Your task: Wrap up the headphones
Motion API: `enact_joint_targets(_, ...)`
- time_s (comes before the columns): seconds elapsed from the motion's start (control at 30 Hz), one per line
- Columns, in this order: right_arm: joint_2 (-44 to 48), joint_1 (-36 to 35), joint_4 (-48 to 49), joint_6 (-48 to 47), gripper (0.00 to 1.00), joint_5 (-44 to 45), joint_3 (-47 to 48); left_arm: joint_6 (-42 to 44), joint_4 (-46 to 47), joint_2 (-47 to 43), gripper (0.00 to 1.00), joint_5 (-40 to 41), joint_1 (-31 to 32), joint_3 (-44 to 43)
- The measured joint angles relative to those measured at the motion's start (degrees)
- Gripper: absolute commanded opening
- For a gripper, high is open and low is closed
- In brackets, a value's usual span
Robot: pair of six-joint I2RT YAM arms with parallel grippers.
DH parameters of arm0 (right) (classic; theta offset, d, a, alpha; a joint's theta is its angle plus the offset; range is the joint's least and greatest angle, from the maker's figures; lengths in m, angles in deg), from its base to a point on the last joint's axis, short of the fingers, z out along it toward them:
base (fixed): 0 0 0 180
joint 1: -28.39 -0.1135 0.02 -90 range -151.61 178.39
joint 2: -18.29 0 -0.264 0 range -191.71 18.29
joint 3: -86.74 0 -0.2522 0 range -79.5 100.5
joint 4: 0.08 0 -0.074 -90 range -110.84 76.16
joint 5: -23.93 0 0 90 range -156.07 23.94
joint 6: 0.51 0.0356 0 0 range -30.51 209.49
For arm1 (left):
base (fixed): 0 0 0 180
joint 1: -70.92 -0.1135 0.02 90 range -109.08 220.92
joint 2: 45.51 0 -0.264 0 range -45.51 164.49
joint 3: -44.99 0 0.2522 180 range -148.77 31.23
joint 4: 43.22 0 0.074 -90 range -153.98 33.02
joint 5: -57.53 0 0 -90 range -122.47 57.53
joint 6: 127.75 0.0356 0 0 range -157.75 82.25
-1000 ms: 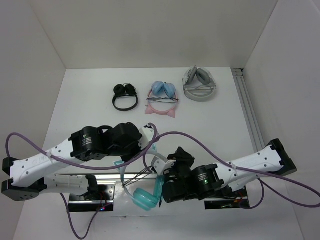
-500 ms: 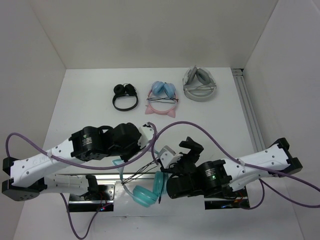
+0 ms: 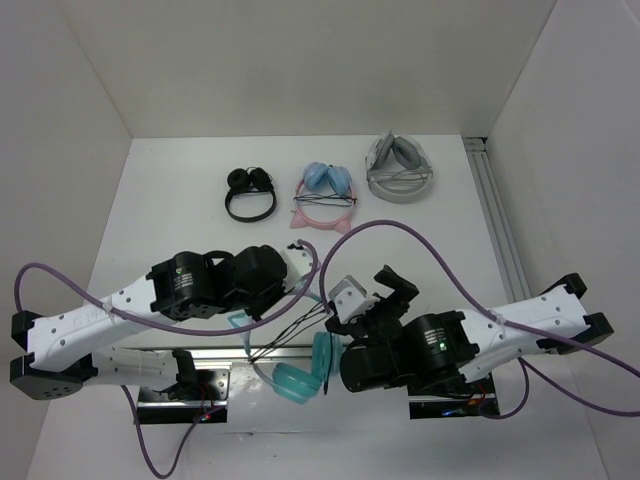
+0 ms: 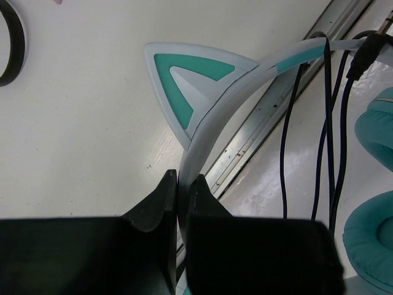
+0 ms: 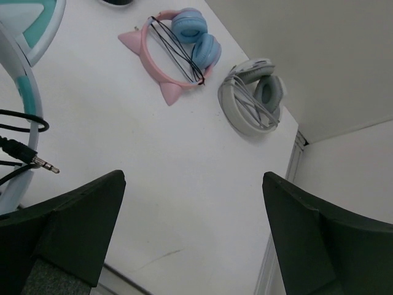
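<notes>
Top view: the left end effector (image 3: 303,297) is clamped on the band of the headphones (image 3: 300,378). The ear cups hang just below it, at the near edge of the bench (image 3: 180,200). The right end effector (image 3: 372,292) is spread wide and empty, just right of the black cable (image 3: 290,335).

Left wrist: the jaws pinch the headband (image 4: 245,77) right beneath a cat ear (image 4: 190,80). Cable strands cross the band ahead and to the right.

Right wrist: both fingers are wide apart with nothing between them. The plug (image 5: 46,165) lies loose, close on the left.

Advice: the right should retake the cable close to the plug, keep it taut and lead it round the band while the left holds firm.
</notes>
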Motion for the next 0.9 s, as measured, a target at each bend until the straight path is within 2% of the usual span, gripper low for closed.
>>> enact_joint_targets(0.23,1.0,0.0,-5.9,10.0,1.00,2.5,6.9,0.5,2.6,2.8,0.00,2.1,0.0,0.0)
enact_joint_targets(0.43,7.6,0.0,-7.1,16.8,1.00,6.5,13.2,4.9,10.0,8.9,0.00,2.0,0.0,2.0)
enact_joint_targets(0.57,11.9,0.8,-5.8,15.6,1.00,8.2,16.6,9.9,16.4,12.2,0.00,-0.6,-1.3,2.7)
enact_joint_targets(0.7,13.0,2.4,-4.4,13.2,1.00,9.1,20.2,14.9,21.4,17.4,0.00,-5.9,-6.1,1.2)
enact_joint_targets(0.8,13.2,2.5,-1.7,9.5,1.00,9.2,21.5,18.1,23.9,24.0,0.00,-9.6,-9.6,-2.6)
enact_joint_targets(0.9,15.0,2.5,4.3,2.8,1.00,9.2,21.3,21.5,25.0,34.9,0.00,-14.5,-13.2,-11.7)
